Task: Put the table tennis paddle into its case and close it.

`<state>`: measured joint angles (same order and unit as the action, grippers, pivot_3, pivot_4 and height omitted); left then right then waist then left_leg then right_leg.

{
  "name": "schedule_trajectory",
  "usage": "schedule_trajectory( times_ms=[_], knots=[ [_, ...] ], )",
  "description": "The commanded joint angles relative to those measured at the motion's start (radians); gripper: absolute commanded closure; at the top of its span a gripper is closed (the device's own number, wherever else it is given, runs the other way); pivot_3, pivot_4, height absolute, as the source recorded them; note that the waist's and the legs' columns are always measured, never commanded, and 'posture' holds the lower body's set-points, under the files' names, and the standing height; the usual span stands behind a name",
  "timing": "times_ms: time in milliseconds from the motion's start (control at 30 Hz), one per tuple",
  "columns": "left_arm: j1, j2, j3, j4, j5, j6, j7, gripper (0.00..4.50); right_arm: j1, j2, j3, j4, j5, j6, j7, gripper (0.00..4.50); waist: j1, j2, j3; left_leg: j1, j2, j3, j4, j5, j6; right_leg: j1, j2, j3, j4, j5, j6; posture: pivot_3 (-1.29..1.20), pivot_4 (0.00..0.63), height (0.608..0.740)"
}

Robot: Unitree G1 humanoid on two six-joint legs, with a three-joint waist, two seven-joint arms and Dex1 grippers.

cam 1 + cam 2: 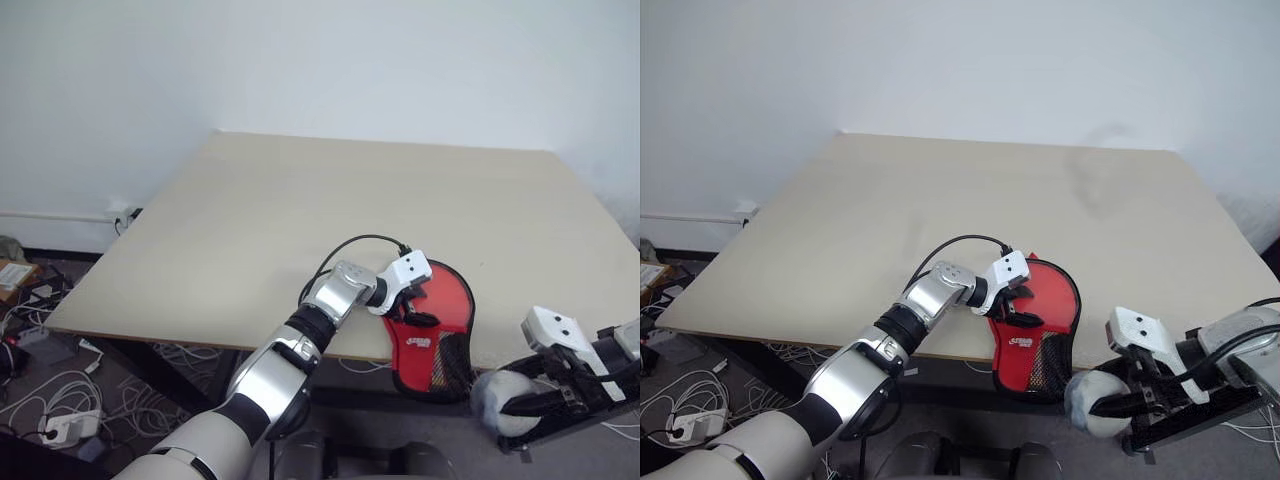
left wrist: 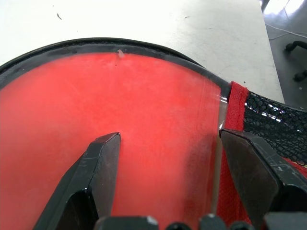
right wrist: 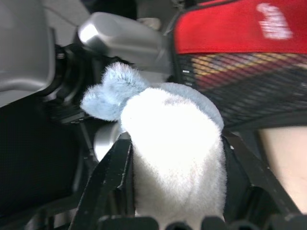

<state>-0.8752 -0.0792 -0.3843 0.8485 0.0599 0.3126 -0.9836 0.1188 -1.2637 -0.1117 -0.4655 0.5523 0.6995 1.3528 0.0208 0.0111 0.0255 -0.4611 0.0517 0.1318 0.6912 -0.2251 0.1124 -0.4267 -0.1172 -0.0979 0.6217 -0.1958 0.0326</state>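
Note:
The case [image 1: 440,335] lies at the table's front edge, red with a white logo, its black mesh end [image 1: 455,375] hanging over the edge. My left gripper [image 1: 408,308] rests on its red face, open; in the left wrist view the fingers [image 2: 96,167] stand apart over a glossy red panel [image 2: 144,105] with a black rim. Something wood-coloured shows through the mesh [image 3: 240,72]; the table tennis paddle is otherwise hidden. My right gripper [image 1: 1105,405] is out past the table's front edge to the right, shut on a fluffy white and grey plush thing [image 3: 172,143].
The beige table [image 1: 250,220] stretches back to a white wall. Cables and power strips [image 1: 60,400] lie on the floor to the left. The left arm's black cable [image 1: 350,245] loops over the tabletop.

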Motion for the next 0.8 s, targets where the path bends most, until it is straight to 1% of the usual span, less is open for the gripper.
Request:
schedule_trajectory(
  times_ms=[33, 200, 333, 433, 600, 633, 800],
  knots=[
    [0.018, 0.014, -0.017, 0.063, 0.036, 0.022, 0.018, 0.95, -0.052, 0.012, -0.024, 0.037, 0.009, -0.016, -0.002, 2.49, 0.0, 0.0, 0.0, 0.0, 0.0, 0.0, 0.0, 0.0, 0.0, 0.0, 0.0, 0.0, 0.0, 0.0, 0.0, 0.0, 0.0, 0.724],
    [0.01, 0.021, -0.014, 0.071, 0.037, 0.017, 0.014, 0.95, -0.168, 0.048, -0.031, 0.085, 0.069, 0.038, -0.011, 2.49, -0.003, 0.0, 0.0, 0.0, -0.002, 0.0, 0.0, 0.0, 0.0, 0.0, 0.0, 0.0, 0.0, 0.0, 0.0, 0.0, 0.0, 0.724],
    [0.004, 0.029, -0.011, 0.081, 0.04, 0.008, 0.014, 0.95, -0.215, 0.074, -0.009, 0.115, 0.058, 0.042, -0.026, 2.49, -0.005, 0.0, 0.0, 0.0, -0.002, -0.001, 0.0, 0.0, 0.0, 0.0, 0.0, 0.0, 0.0, 0.0, 0.0, 0.0, 0.0, 0.724],
    [-0.004, 0.028, -0.003, 0.086, 0.034, 0.01, 0.016, 0.95, -0.252, 0.094, 0.005, 0.133, 0.059, 0.061, -0.046, 1.88, -0.007, 0.001, 0.0, 0.0, -0.002, -0.001, 0.0, 0.0, 0.0, 0.0, 0.0, 0.0, 0.001, 0.0, 0.0, 0.0, 0.0, 0.724],
    [0.002, 0.031, -0.003, 0.084, 0.035, 0.009, 0.015, 0.95, -0.288, 0.109, 0.031, 0.15, 0.045, 0.083, -0.069, 0.2, -0.012, 0.001, -0.001, 0.0, -0.003, -0.002, 0.0, 0.0, 0.0, 0.0, 0.0, 0.0, 0.001, 0.0, 0.001, 0.0, 0.0, 0.724],
    [0.002, 0.032, -0.003, 0.083, 0.035, 0.009, 0.015, 0.95, -0.296, 0.115, 0.033, 0.155, 0.047, 0.088, -0.074, 0.05, -0.012, 0.001, -0.001, 0.0, -0.003, -0.002, 0.0, 0.0, 0.0, 0.0, 0.0, 0.0, 0.001, 0.0, 0.001, 0.0, 0.0, 0.724],
    [-0.003, 0.041, 0.013, 0.081, 0.026, 0.008, 0.019, 0.95, -0.378, 0.17, 0.015, 0.2, 0.087, 0.139, -0.12, 0.05, -0.013, 0.002, -0.001, 0.0, -0.003, -0.002, 0.0, 0.0, 0.0, 0.0, -0.001, 0.0, 0.001, 0.0, 0.001, 0.0, 0.0, 0.724]
  ],
)
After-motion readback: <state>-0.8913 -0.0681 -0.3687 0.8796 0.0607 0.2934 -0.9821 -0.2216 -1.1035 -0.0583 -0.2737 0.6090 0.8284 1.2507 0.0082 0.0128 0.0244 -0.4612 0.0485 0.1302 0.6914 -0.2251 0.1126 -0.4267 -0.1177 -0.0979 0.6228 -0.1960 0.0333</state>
